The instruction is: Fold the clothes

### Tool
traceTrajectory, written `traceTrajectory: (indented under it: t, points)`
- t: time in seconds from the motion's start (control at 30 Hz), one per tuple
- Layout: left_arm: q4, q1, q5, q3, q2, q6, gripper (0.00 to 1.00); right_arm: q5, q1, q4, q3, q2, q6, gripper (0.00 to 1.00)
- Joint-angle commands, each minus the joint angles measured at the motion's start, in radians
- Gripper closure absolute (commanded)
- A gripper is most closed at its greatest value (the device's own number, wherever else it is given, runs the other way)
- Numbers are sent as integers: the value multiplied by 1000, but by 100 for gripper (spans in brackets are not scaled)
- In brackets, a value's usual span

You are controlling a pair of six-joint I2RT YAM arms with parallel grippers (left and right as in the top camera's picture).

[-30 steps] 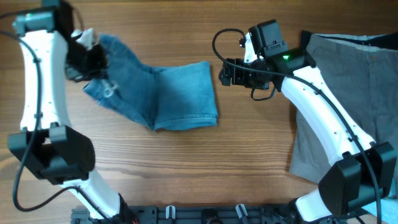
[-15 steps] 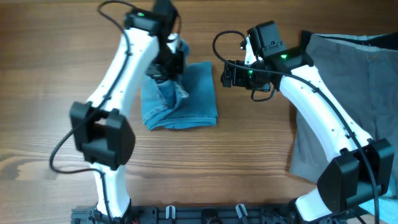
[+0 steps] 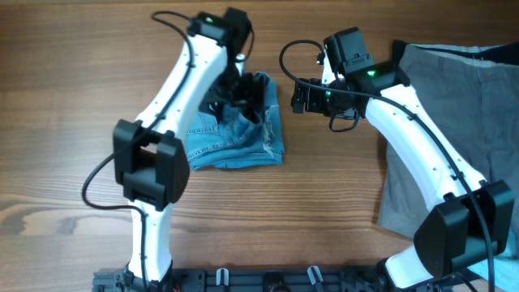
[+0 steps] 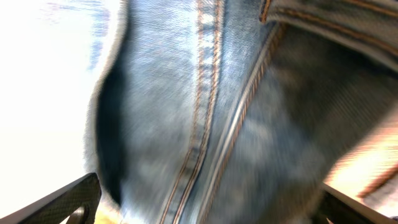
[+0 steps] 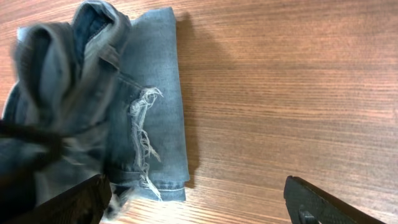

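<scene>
The clothes are light-blue denim jeans [image 3: 235, 134], lying as a folded bundle on the wooden table left of centre, with a rumpled layer on top. My left gripper [image 3: 235, 91] hovers over the bundle's far edge. In the left wrist view its fingertips [image 4: 68, 200] stand wide apart and open, with blurred denim and orange seams [image 4: 205, 106] filling the space below them. My right gripper [image 3: 295, 97] is open just right of the bundle. In the right wrist view the jeans [image 5: 143, 74] with a frayed white rip [image 5: 144, 121] reach its left finger; bare wood lies between the fingers [image 5: 205, 205].
A grey garment [image 3: 454, 122] is spread over the table's right side under the right arm, with a dark cloth [image 3: 496, 53] at its far edge. A black rack [image 3: 268, 281] runs along the near edge. Bare wood shows on the left.
The left arm swung from the far left to the right, carrying one end of the jeans over the folded part. Its jaws then opened and let the denim go. The right arm barely moved.
</scene>
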Motion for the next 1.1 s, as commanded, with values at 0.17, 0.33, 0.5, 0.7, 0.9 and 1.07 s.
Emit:
traceTrajectory:
  t: [0.17, 0.33, 0.5, 0.7, 0.9, 1.07]
  points:
    - [-57, 153, 35, 72, -131, -13, 3, -302, -3, 117, 10, 13, -165, 26]
    - [-48, 175, 193, 72, -131, -11, 3, -377, -3, 197, 10, 13, -124, 25]
    - [-49, 175, 182, 72, -132, 39, 47, -483, 20, 269, 10, 14, -183, 78]
    - [-60, 176, 176, 72, -180, 121, 77, -413, 111, 267, -24, 64, -193, 96]
    - [-64, 175, 66, 72, -307, 119, 64, -356, 177, 271, -62, 298, -111, 96]
    - [-113, 176, -30, 72, -339, 119, 51, -365, 157, 255, -63, 469, 107, 96]
